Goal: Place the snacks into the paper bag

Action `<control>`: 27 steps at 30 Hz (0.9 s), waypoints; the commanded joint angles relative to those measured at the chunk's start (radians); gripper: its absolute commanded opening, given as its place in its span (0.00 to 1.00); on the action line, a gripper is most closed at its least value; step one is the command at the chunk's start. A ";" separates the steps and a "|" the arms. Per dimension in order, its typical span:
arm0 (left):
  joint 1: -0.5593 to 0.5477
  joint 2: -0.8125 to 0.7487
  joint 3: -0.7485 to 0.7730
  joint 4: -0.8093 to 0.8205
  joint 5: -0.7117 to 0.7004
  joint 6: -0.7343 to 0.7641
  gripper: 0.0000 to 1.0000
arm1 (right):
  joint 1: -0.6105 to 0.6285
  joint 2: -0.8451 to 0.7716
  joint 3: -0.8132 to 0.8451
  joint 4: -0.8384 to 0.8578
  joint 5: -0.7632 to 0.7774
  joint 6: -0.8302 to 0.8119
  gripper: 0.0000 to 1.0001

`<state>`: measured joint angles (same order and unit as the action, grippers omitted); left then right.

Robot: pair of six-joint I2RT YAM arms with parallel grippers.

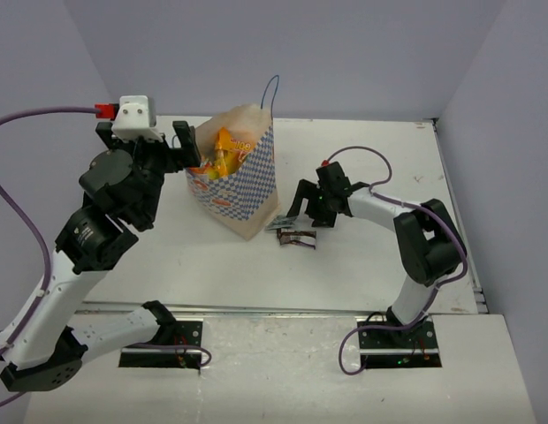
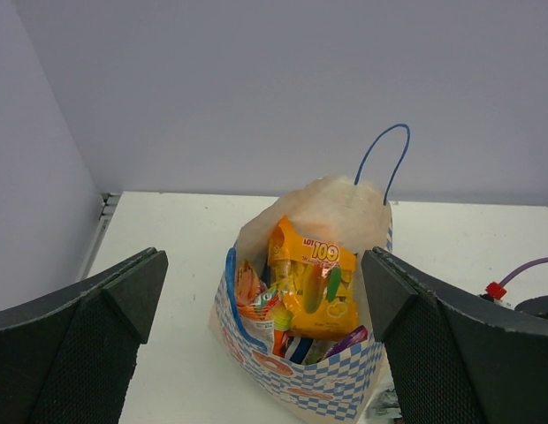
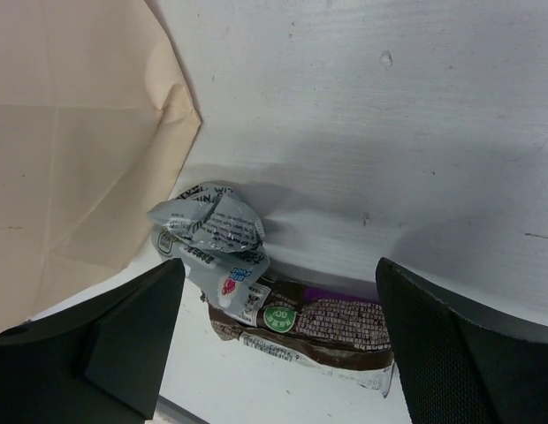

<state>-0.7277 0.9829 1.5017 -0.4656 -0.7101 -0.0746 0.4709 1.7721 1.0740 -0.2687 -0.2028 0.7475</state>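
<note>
The paper bag (image 1: 247,190) stands upright mid-table, white with blue-white checkered sides (image 2: 336,389) and a blue cord handle (image 2: 384,159). Inside it I see a yellow-orange bag (image 2: 314,283), an orange packet with green (image 2: 256,296), a purple packet (image 2: 349,340) and a bit of blue-and-white. A small dark brown bar (image 3: 318,327) lies on the table right of the bag, also in the top view (image 1: 298,238), with a crumpled grey foil packet (image 3: 212,230) against it. My right gripper (image 3: 274,344) is open, straddling the bar just above it. My left gripper (image 2: 261,344) is open and empty high in front of the bag, to its left.
Grey walls close the table at the back and both sides. The bag's plain white side (image 3: 71,132) stands just left of the right gripper. The right arm's purple cable (image 1: 371,163) loops over the table behind it.
</note>
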 commanded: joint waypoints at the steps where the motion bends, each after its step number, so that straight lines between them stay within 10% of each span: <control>1: 0.001 -0.016 0.028 0.041 -0.003 0.018 1.00 | 0.000 -0.008 0.018 0.052 -0.023 0.029 0.92; 12: 0.001 -0.027 0.043 -0.001 -0.051 0.024 1.00 | 0.026 0.102 0.089 0.098 -0.086 0.081 0.85; 24: 0.001 -0.007 0.032 0.027 -0.060 0.035 1.00 | 0.026 0.077 0.077 0.112 -0.092 0.079 0.00; 27: 0.001 0.002 0.023 0.050 -0.049 0.036 1.00 | 0.023 0.020 0.049 0.105 -0.063 0.056 0.00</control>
<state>-0.7277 0.9768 1.5139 -0.4698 -0.7536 -0.0624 0.4953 1.8832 1.1324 -0.1707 -0.2832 0.8268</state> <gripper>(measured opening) 0.997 0.051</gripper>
